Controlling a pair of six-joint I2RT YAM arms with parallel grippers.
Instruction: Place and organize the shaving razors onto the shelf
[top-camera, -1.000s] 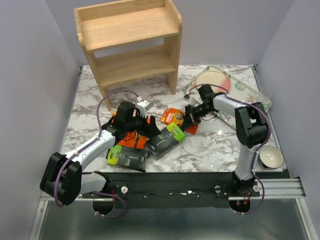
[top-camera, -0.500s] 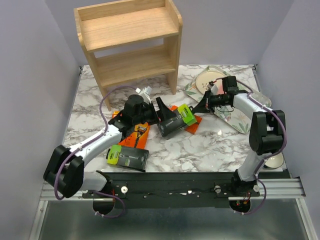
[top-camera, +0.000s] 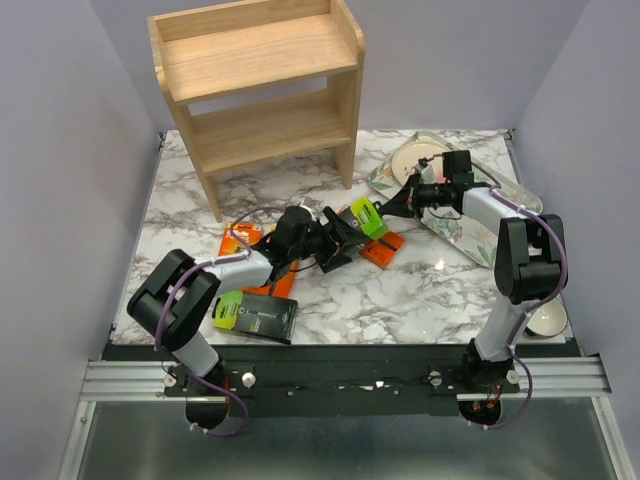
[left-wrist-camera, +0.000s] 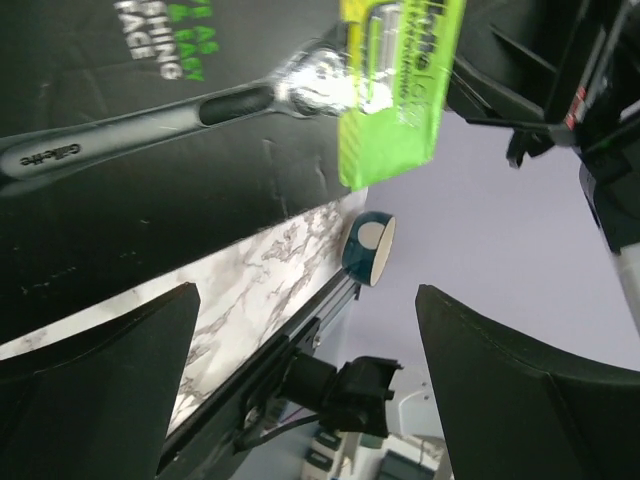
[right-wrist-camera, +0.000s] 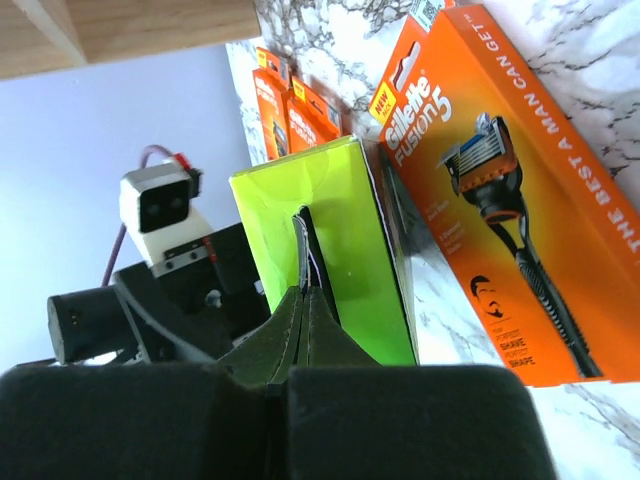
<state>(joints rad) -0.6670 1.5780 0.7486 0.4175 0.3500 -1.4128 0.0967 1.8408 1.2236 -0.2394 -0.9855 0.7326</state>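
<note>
The wooden shelf (top-camera: 260, 90) stands at the back left. A dark grey razor pack (top-camera: 345, 238) with a lime-green end (top-camera: 365, 215) is held off the table at the centre. My right gripper (top-camera: 390, 206) is shut on the thin flap of that green end (right-wrist-camera: 330, 240). My left gripper (top-camera: 325, 242) is at the pack's dark end, with its fingers (left-wrist-camera: 100, 400) spread wide below the pack (left-wrist-camera: 150, 150). An orange pack (top-camera: 382, 248) lies flat beneath it (right-wrist-camera: 500, 190). Two more orange packs (top-camera: 278, 284) and a second dark pack (top-camera: 255, 315) lie at the front left.
A floral tray (top-camera: 470, 228) with a pink plate (top-camera: 418, 158) sits at the back right, under my right arm. A teal bowl (top-camera: 548, 320) stands at the front right corner and also shows in the left wrist view (left-wrist-camera: 368, 247).
The dark pack has been lifted out of the pile and carried right and back by my right gripper. My right gripper was already shut on the pack's green end and has moved up and back.
</note>
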